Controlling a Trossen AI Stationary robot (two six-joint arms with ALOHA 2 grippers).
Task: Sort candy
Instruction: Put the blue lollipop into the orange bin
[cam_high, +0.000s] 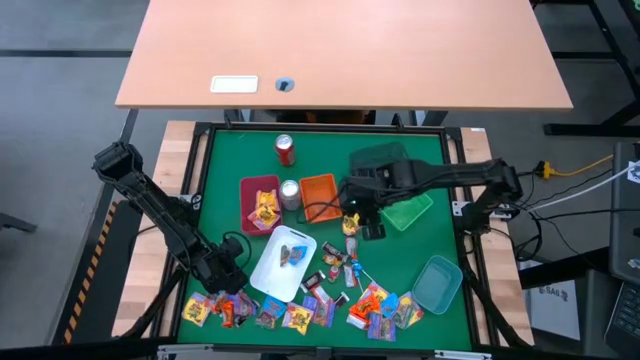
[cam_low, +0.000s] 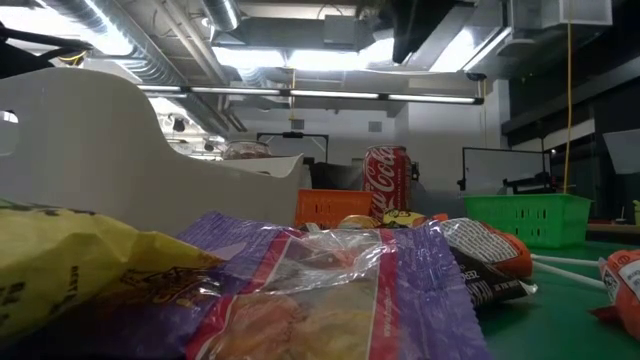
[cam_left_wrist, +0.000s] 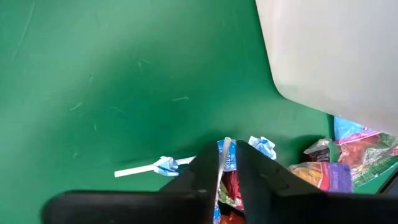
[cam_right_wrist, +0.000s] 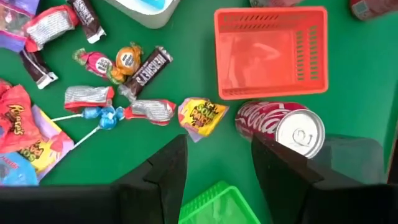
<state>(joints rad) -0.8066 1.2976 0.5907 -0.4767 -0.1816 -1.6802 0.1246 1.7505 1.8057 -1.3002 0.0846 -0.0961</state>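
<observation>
Down by the mat's near edge, left gripper (cam_high: 232, 297) pinches candy (cam_left_wrist: 227, 155).

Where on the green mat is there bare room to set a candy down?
Bare mat lies left of the red tray and around the red can. The front edge is crowded with candy, and the space between the white tray and teal tray too.

left gripper (cam_left_wrist: 227, 180) fingers cover the blue-wrapped candy (cam_left_wrist: 229, 155) between them; white tray (cam_left_wrist: 336, 56) cut off by frame edge; foreground wrappers (cam_low: 300, 290) blurred in low view
</observation>
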